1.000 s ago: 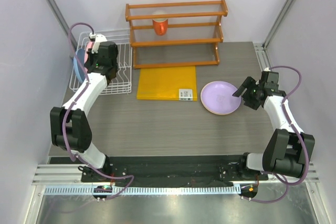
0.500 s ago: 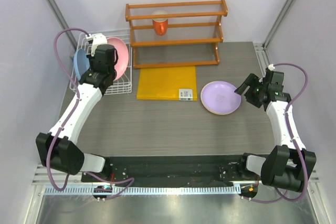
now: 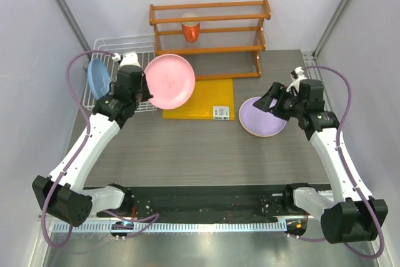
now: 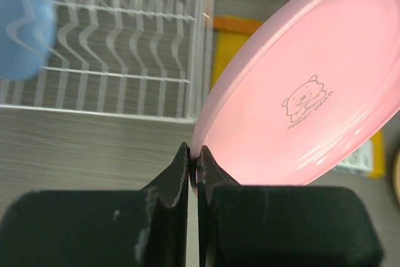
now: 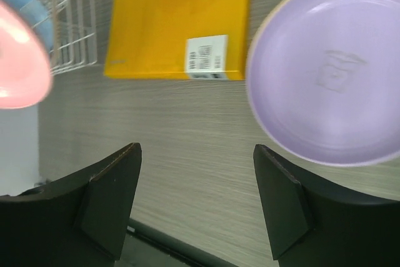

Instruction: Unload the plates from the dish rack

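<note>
My left gripper [image 3: 145, 92] [image 4: 194, 154] is shut on the rim of the pink plate [image 3: 170, 81] [image 4: 306, 98]. It holds the plate tilted in the air, just right of the white wire dish rack [image 3: 119, 45] [image 4: 125, 48]. The light blue plate [image 3: 97, 78] [image 4: 22, 23] stands on edge at the rack's left side. The lilac plate [image 3: 262, 117] [image 5: 331, 67] lies flat on the table at the right, with a peach-orange rim [image 3: 253, 131] showing under it. My right gripper [image 3: 270, 104] [image 5: 197, 148] is open and empty above the lilac plate's left edge.
An orange wooden shelf rack [image 3: 209, 35] stands at the back with an orange cup [image 3: 190, 29] on it. A yellow board [image 3: 199, 98] [image 5: 181, 17] with a white label lies in front of it, between the dish rack and the lilac plate.
My left gripper has lifted the pink plate out of the dish rack and carried it right. My right gripper has swung left, over the lilac plate's edge.
</note>
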### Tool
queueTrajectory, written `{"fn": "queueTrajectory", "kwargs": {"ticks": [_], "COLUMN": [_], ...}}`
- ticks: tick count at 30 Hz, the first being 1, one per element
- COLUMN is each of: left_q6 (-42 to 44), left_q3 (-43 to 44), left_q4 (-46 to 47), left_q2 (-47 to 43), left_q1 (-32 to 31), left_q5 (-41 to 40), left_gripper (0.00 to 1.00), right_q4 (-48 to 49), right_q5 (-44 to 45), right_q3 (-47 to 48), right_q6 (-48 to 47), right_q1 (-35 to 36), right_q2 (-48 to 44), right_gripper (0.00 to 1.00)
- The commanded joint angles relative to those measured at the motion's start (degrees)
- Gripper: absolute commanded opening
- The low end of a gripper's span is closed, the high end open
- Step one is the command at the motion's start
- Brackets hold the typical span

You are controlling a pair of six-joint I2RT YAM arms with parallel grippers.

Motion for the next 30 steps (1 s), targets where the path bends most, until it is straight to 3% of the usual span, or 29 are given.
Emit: {"fn": "queueTrajectory", "kwargs": {"ticks": [1,14,24,27,28,30], "left_q6": [-6.26,-11.36,-12.33,-12.33,-12.33,-12.33], "left_q3": [-2.11,-1.76,1.58,1.84,1.93,1.93], "left_q4": [2.74,6.87,7.31,7.48,7.49,7.57], "left_q2": [-0.34,5.45,9.85,10.55,10.64,10.73], "left_q1": [-4.54,-15.45,-21.78,-23.01,-23.37,-23.81], "left_q5": [9.1,11.47,10.5,10.68,10.85,10.86], "left_gripper": [0.0,0.0,0.0,0.0,0.0,0.0], "right_q4": [4.74,10.46,11.07,11.08,11.08,10.99], "right_q5": [-1.62,0.05,2.25,2.86,3.04,3.47], "right_q3": [1.82,-0.2,-1.26,-1.7,-1.7,-1.96], "right_q6": [3.97,5.2,4.41,3.8,3.62,3.1], "right_q1": [5.02,13.36,15.66,15.74,15.74,15.74], "right_q2": [-1.08,1.21,4.9,6.13,6.65,7.1], "right_gripper": [0.78,0.79,0.74,0.61,0.49,0.35]}}
